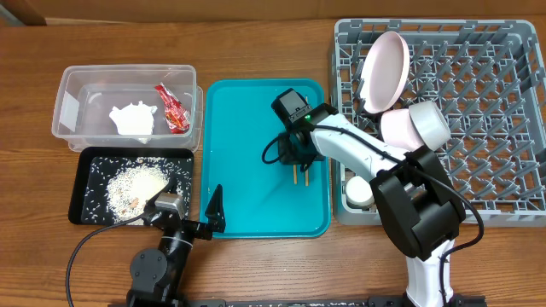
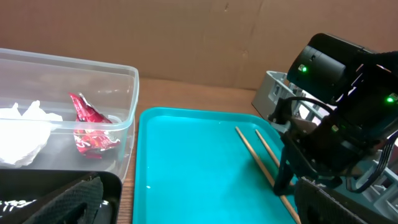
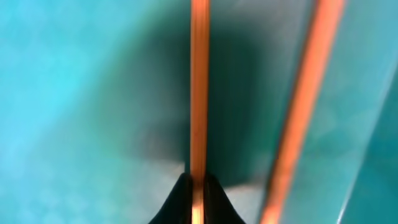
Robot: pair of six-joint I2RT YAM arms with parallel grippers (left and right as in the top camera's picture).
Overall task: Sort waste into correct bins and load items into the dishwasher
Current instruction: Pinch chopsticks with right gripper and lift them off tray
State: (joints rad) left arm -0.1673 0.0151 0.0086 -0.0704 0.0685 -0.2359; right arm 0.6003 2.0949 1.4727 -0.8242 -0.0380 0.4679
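Note:
Two wooden chopsticks (image 2: pixel 252 149) lie on the turquoise tray (image 1: pixel 243 128). My right gripper (image 3: pixel 198 190) is shut on one chopstick (image 3: pixel 198 93); the other chopstick (image 3: pixel 303 106) lies free just to its right. From overhead, the right gripper (image 1: pixel 296 162) points down over the tray's right half, with the chopstick ends (image 1: pixel 299 179) poking out below it. My left gripper (image 1: pixel 193 205) is open and empty, one finger over the black tray (image 1: pixel 94 209) of rice grains (image 1: pixel 136 181). The clear tub (image 1: pixel 72 85) holds the crumpled paper (image 1: pixel 136 119) and the red packet (image 1: pixel 172 109).
The grey dish rack (image 1: pixel 486 111) fills the right side. A pale pink round dish (image 1: pixel 386 70) stands on edge in it, a whitish bowl (image 1: pixel 418 126) lies beside it, and a small white cup (image 1: pixel 358 192) sits near the front left corner.

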